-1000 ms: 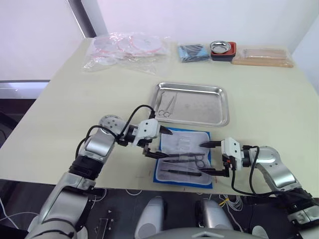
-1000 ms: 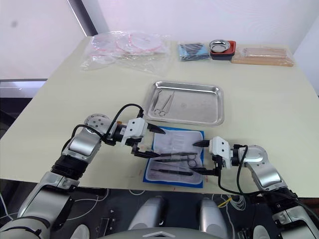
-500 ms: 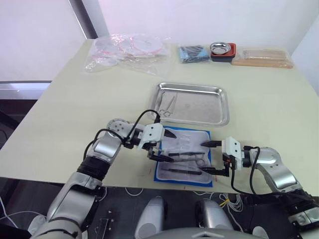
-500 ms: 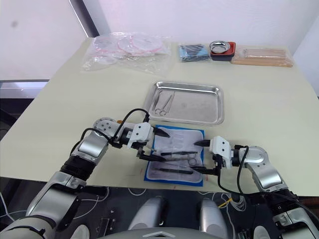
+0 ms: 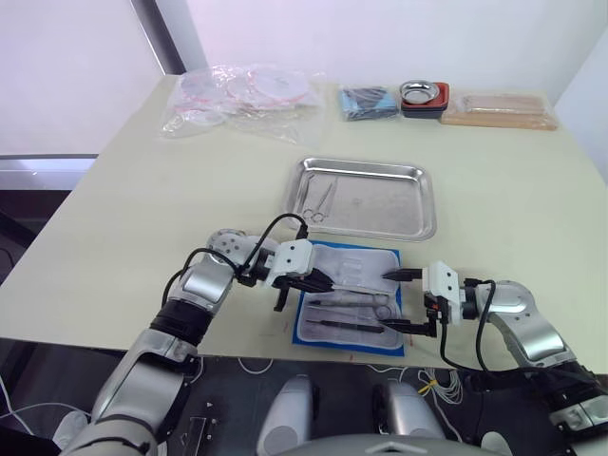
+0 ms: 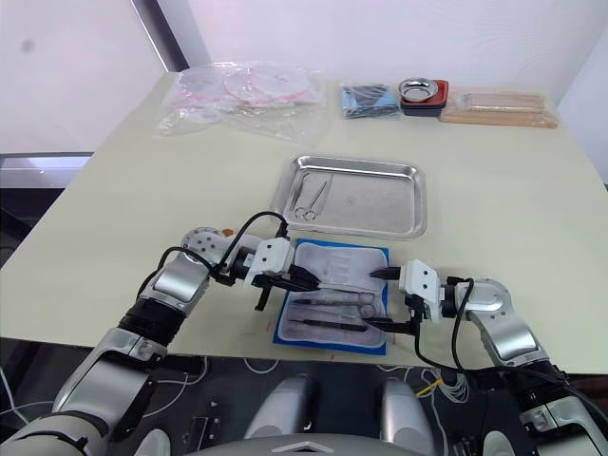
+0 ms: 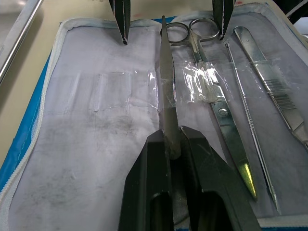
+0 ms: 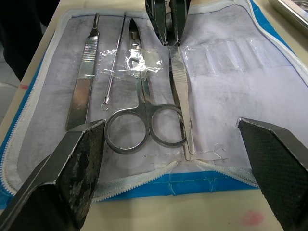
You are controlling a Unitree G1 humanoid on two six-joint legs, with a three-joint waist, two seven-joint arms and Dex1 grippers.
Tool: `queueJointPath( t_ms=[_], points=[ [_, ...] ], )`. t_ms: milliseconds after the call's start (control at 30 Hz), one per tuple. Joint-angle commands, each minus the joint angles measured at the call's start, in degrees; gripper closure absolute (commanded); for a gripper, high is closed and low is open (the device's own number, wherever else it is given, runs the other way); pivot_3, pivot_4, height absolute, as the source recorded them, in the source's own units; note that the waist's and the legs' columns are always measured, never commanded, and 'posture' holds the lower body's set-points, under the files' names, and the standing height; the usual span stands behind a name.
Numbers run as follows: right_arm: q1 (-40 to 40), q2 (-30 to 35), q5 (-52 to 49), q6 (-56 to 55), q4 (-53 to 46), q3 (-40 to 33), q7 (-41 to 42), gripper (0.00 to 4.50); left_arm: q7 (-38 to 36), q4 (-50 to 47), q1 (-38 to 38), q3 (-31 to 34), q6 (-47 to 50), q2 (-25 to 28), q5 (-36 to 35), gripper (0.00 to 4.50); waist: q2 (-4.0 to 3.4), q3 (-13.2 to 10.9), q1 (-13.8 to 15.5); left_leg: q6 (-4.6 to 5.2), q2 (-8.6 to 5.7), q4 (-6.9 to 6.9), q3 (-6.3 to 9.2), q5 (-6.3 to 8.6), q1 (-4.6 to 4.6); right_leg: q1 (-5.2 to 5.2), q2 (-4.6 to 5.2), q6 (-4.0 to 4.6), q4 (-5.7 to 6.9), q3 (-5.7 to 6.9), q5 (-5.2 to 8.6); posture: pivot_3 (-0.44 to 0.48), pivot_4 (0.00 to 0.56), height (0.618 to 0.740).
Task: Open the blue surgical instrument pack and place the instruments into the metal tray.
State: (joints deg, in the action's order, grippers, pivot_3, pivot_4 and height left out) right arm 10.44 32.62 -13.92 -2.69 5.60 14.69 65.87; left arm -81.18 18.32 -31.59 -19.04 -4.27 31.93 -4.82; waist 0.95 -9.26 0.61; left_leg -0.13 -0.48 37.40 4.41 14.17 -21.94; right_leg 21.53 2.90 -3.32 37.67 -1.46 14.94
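Left gripper (image 7: pixel 174 144) fingers cover the near end of the tweezers (image 7: pixel 166 86) they pinch. Scalpel handle (image 7: pixel 274 91) runs off the left wrist view's edge, and the blue surgical instrument pack (image 7: pixel 29 144) is cropped there too. Instruments in the metal tray (image 5: pixel 380 204) include scissors, visible from the head views.

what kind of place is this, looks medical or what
Probably a mock surgical prep bench in a lab, not a real operating room. An open blue instrument pack with scissors lies on a plain table beside a steel tray, and the left gripper grips tweezers.
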Motion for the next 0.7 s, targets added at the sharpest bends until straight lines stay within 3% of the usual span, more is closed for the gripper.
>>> queueJointPath(
  t_ms=[33, 700],
  points=[
    [-2.1, 1.1, 2.8, 2.1, 3.4, 1.6, 0.3, 0.00, -0.3, -1.8, 0.0, 0.7, 0.8, 1.0, -0.6, 4.45, 0.00, 0.0, 0.0, 0.00, 0.00, 0.00, 0.00, 0.00, 0.00, 0.00, 0.00, 0.00, 0.00, 0.00, 0.00, 0.000, 0.150, 0.740],
    [-2.3, 0.4, 2.9, 1.8, 3.6, 2.0, 0.1, 0.00, -4.6, -12.4, -2.7, 2.0, 11.8, 9.8, -2.2, 4.45, 0.01, 0.0, -0.7, 0.03, -0.01, -0.01, -0.05, 0.02, -0.02, 0.04, 0.03, -0.02, -0.11, -0.19, 0.00, 0.000, 0.150, 0.740]
  ],
)
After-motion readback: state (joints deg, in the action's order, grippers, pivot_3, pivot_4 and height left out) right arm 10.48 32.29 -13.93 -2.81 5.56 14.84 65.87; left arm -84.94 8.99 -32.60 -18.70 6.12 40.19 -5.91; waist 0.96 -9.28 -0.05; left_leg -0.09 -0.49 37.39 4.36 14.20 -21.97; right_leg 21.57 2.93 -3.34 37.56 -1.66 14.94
